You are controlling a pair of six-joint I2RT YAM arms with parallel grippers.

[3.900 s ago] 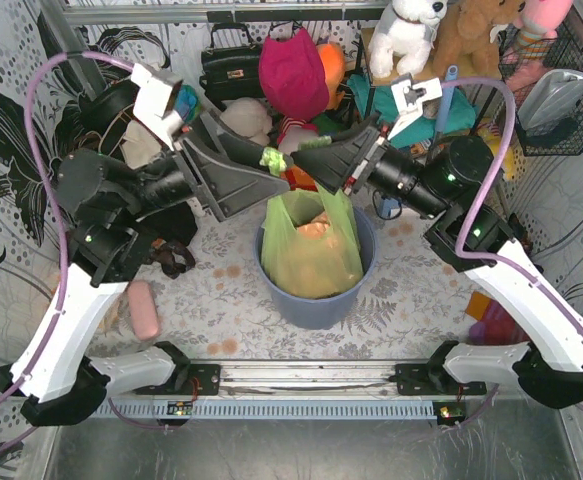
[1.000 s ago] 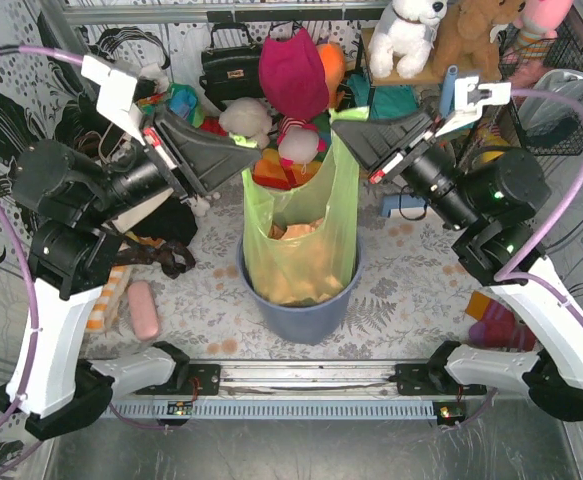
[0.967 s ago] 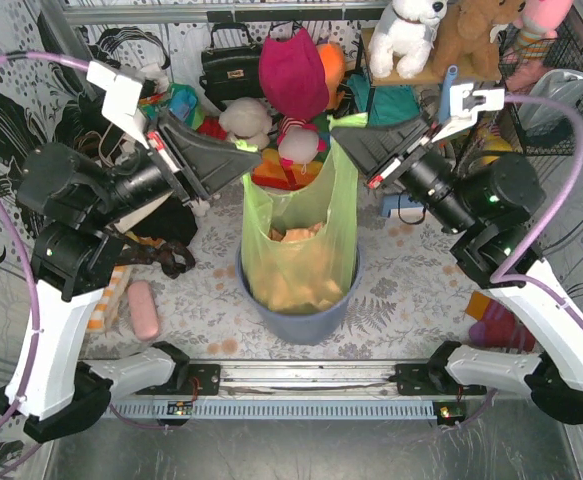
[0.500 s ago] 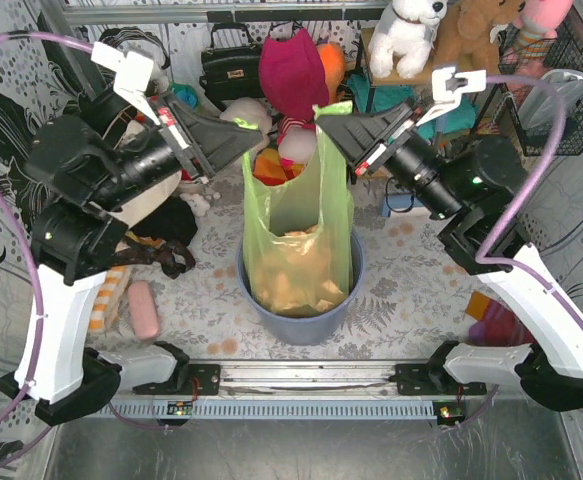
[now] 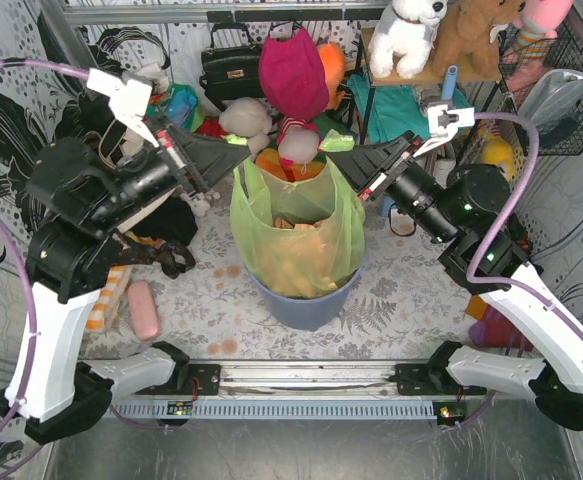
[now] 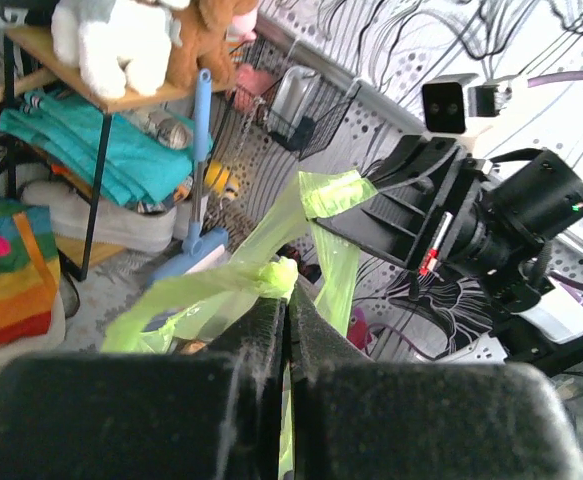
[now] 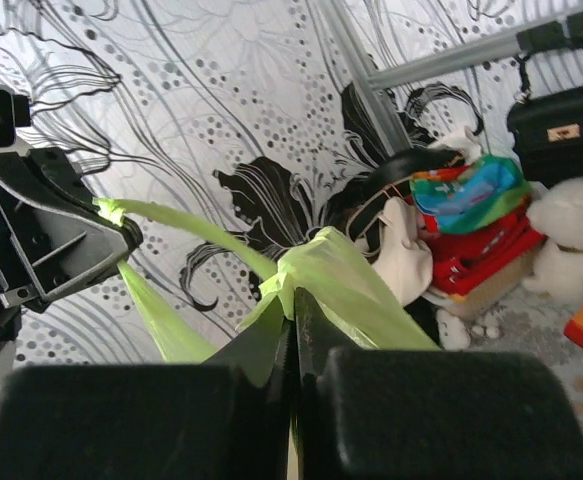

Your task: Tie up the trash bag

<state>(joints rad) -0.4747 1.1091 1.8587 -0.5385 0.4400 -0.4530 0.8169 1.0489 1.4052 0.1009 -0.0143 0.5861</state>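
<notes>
Your left gripper (image 5: 233, 143), up left of centre, has its fingers clamped together on the left handle (image 6: 274, 275) of the thin translucent light-green plastic trash bag (image 5: 296, 235). In the left wrist view, a bunched green wad sits pinched right at the tips. Move to the middle: the bag stands in the round blue-grey plastic bin (image 5: 306, 308), between the two arms. Its body bulges above the bin rim, and crumpled brown paper (image 5: 296, 262) shows through the film. The bag mouth gapes wide, stretched between the two grips. Over on the right, your right gripper (image 5: 333, 150) has its fingers shut tight on the right handle (image 7: 321, 268), with green film folded over the tips in the right wrist view. The grippers face each other across the bag top, near but apart, and the handles do not touch. As for progress, I judge this early: both handles are secured and lifted, and that part is done. No cross-over, loop or knot is visible anywhere. Left to do, as I read it: bring the handles together, cross them, tuck one under and pull snug. The film is thin and may slip or tear under tension.
</notes>
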